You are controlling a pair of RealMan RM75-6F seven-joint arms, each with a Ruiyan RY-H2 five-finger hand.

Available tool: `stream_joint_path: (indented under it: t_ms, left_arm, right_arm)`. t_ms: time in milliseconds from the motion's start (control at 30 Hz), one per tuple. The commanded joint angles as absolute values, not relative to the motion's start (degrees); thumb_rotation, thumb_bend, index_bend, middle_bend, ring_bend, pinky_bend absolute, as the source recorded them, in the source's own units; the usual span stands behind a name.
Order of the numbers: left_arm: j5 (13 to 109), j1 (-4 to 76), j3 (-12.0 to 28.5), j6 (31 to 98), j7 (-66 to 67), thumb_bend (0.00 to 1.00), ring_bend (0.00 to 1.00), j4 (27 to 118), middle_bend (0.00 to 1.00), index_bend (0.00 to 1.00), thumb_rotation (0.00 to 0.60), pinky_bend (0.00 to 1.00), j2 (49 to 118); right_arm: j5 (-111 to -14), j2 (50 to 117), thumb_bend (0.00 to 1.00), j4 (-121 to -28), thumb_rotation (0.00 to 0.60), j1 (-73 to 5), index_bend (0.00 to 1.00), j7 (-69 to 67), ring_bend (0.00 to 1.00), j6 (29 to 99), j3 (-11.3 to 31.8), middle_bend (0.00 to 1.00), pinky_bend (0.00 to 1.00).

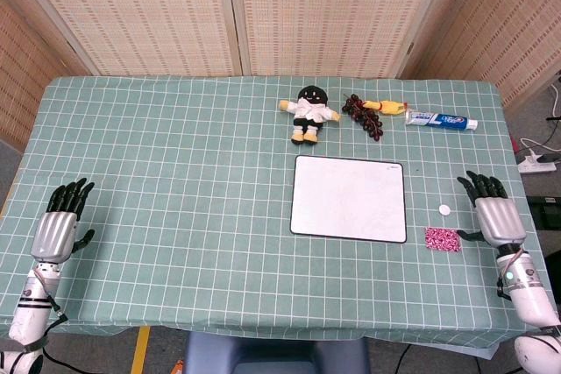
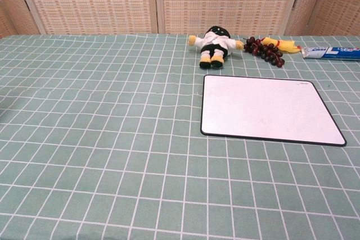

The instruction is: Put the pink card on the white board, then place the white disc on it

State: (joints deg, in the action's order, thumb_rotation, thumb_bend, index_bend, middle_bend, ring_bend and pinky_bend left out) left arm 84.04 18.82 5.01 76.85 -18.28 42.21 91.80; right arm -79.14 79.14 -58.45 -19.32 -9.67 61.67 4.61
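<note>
Pink card point(image 1: 442, 239) lay flat on the tabletop at 4 o'clock off the white board point(image 1: 349, 198), white disc point(image 1: 444, 209) just above it — both looked thin, light, hard to lift; probably best pinched at an edge. Right hand point(image 1: 498, 218) hovered beside the card, fingers apart, holding nothing; left hand point(image 1: 57, 227) sat far off at 8 o'clock, fingers also apart.

The white board point(image 1: 350, 198) lies flat on the table point(image 1: 175, 172), right of its middle. Just right of the board sits the white disc point(image 1: 444, 209), and nearer the front edge the pink card point(image 1: 442, 239), both apart from the board. The right hand point(image 1: 495, 213) is just right of the card; the left hand point(image 1: 60, 222) is at the far left. Behind the board, left to right: doll point(image 1: 308, 111), grapes point(image 1: 363, 115), rubber chicken point(image 1: 388, 106), toothpaste tube point(image 1: 441, 119).
</note>
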Motion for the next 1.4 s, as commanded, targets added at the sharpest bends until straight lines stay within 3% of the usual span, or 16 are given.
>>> stream_joint_path:
  t_ms: [33, 300, 567, 1400]
  left_arm:
    - [84.2, 18.9, 4.6, 76.1, -18.3, 0.22, 0.0, 41.8, 0.0, 0.0, 0.6, 0.0, 91.9]
    - [83.8, 19.1, 4.4, 74.3, -19.0, 0.22, 0.0, 42.4, 0.0, 0.0, 0.6, 0.0, 91.6]
    - [83.6, 19.2, 4.3, 73.7, -17.9, 0.22, 0.0, 44.1, 0.0, 0.0, 0.6, 0.0, 91.3]
    - [83.7, 19.4, 4.1, 72.8, -18.3, 0.22, 0.0, 44.7, 0.0, 0.0, 0.6, 0.0, 90.9]
  right_arm:
    - [-78.7, 78.5, 0.0, -61.5, 0.6, -19.2, 0.19, -5.1, 0.0, 60.9, 3.8, 0.0, 0.0]
    - [-73.4, 76.7, 0.0, -67.7, 0.6, -19.3, 0.26, 2.8, 0.0, 56.1, 3.8, 0.0, 0.0]
    - [-65.6, 78.4, 0.0, -67.7, 0.6, -18.9, 0.29, 9.7, 0.0, 53.0, 4.5, 0.0, 0.0]
    - [-64.2, 80.5, 0.0, -67.0, 0.6, -20.2, 0.35, 9.0, 0.0, 51.0, 5.2, 0.0, 0.0]
